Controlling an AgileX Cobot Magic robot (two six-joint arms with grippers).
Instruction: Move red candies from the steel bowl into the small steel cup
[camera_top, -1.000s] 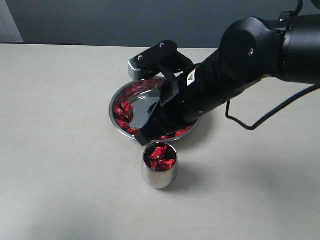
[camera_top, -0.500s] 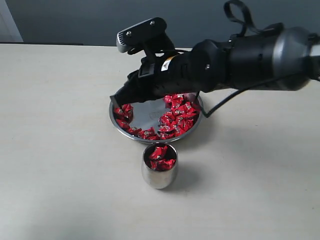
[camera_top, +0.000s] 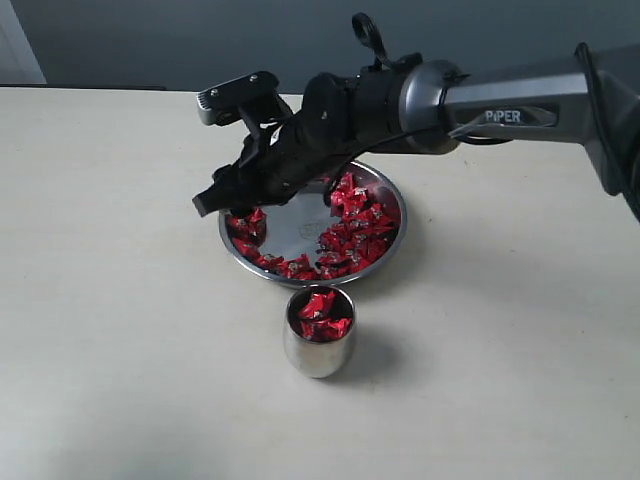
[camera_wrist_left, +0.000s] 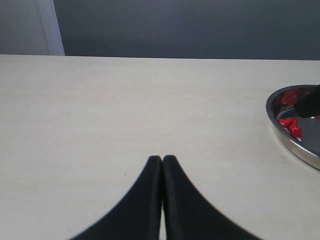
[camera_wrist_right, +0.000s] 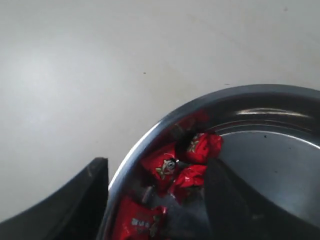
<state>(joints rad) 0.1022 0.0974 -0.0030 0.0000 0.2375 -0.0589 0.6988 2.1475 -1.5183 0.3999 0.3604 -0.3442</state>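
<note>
Since a second ago the right arm (camera_top: 400, 95) has swung off the near side of the steel bowl (camera_top: 298, 228), where it hung just above the small steel cup (camera_top: 318, 355). It now reaches across to the bowl's left rim, as the exterior view shows it. The right jaws stand spread: we see one finger (camera_wrist_right: 75, 200) outside the rim and the other (camera_wrist_right: 230, 205) over the inside, with nothing pinched between them.

The red candies (camera_top: 355, 225) lie mostly along the bowl's right and near sides, with a few under the jaws (the middle of the bottom is bare steel). More candies fill the cup nearly to its rim. It stands upright on the desk (camera_top: 120, 330), just beside the bowl's near edge.

The left jaws are pressed together over bare desk, well apart from the bowl.
</note>
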